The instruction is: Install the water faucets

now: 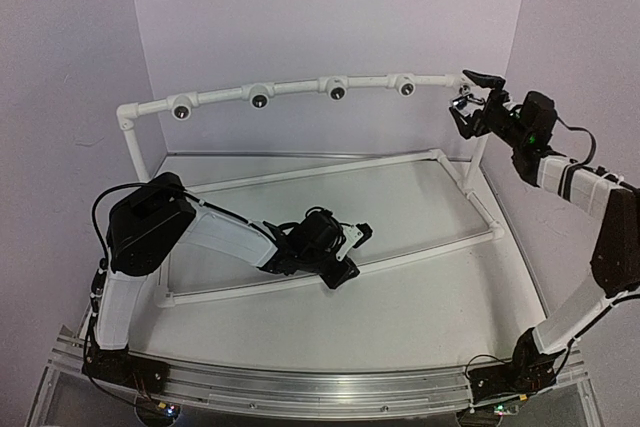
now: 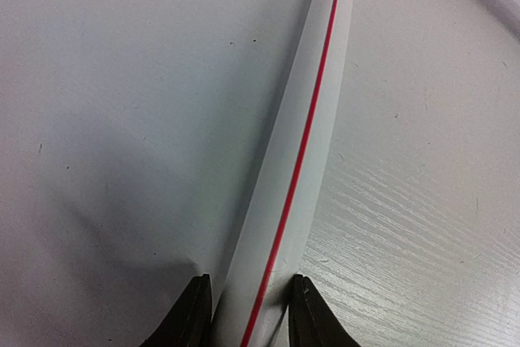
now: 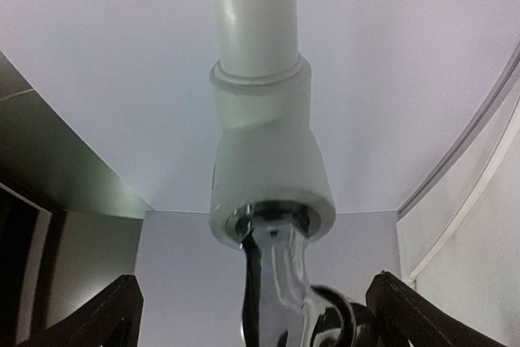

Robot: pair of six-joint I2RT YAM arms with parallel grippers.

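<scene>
Table under everything, white pipe frame standing on it. Your left arm reaches low over the table, and your right arm is raised to the frame's top rail at its end nearest that arm. Left gripper is clamped on the red-striped pipe: both fingers press the pipe's sides and the pipe runs straight ahead from the fingertips along the tabletop, red line facing the wrist camera. The table's edge curves past, ahead and off to the right of that gripper. Right gripper is spread wide, holding nothing; its fingers sit out at either side with clear gaps to what's between them. Ahead of it is the end fitting with a pipe going on past it. The water faucet, shiny silver, sits between your right jaws, its end inside that fitting's mouth and its body coming back toward the wrist, touching neither finger. Four more round fittings with dark holes line the rail, off to the right gripper's left.
</scene>
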